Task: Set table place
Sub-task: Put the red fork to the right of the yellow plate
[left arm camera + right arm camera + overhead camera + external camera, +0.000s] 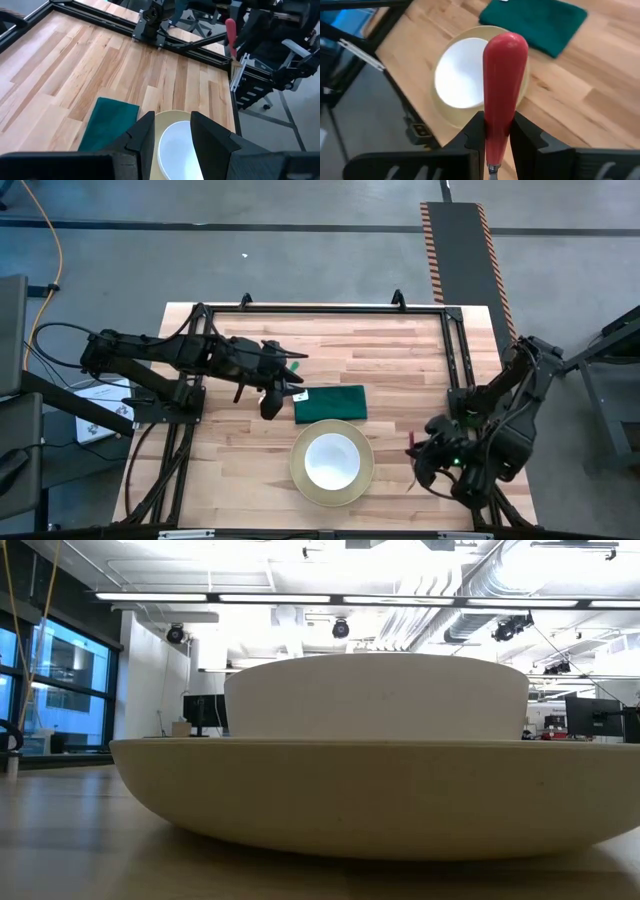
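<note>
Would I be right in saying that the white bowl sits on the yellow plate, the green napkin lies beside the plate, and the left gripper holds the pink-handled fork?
Not quite: the right gripper holds the pink-handled fork, as the right wrist view shows. The white bowl does sit on the yellow plate, with the green napkin beside it.

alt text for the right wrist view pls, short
The right gripper is shut on a red-pink utensil handle that stands up between its dark fingers, held above the wooden table. Beyond the handle, a white bowl sits in a pale yellow plate near the table's edge, with a dark green folded napkin lying beside the plate.
</note>
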### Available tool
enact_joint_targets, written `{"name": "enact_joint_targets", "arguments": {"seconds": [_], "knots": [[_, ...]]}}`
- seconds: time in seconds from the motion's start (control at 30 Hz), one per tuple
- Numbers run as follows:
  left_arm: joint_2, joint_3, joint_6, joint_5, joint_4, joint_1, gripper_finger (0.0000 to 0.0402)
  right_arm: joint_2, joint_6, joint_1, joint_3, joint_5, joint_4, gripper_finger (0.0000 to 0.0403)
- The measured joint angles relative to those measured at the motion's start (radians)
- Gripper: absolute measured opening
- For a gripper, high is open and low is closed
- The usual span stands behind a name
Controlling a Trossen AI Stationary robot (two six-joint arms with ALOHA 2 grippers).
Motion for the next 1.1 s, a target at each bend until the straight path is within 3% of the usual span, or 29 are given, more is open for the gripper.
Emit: {"name": "enact_joint_targets", "arguments": {"seconds": [0.3, 0.7, 0.9, 1.1], "knots": [[0.000, 0.000, 0.006, 0.008, -0.024, 0.000, 0.0115, 0.000, -0.042, -0.007, 0.000, -0.018, 0.053, 0.0044], [0.000, 0.000, -0.020, 0.065, -0.070, 0.000, 0.0115, 0.005, -0.052, -0.077, 0.000, -0.271, 0.023, 0.0044], [0.000, 0.000, -0.031, 0.090, -0.082, 0.000, 0.0115, 0.052, -0.155, -0.132, 0.000, -0.430, 0.053, 0.0044], [0.000, 0.000, -0.037, 0.092, -0.082, 0.000, 0.0115, 0.109, -0.262, -0.173, 0.000, -0.495, 0.098, 0.0044]]}}
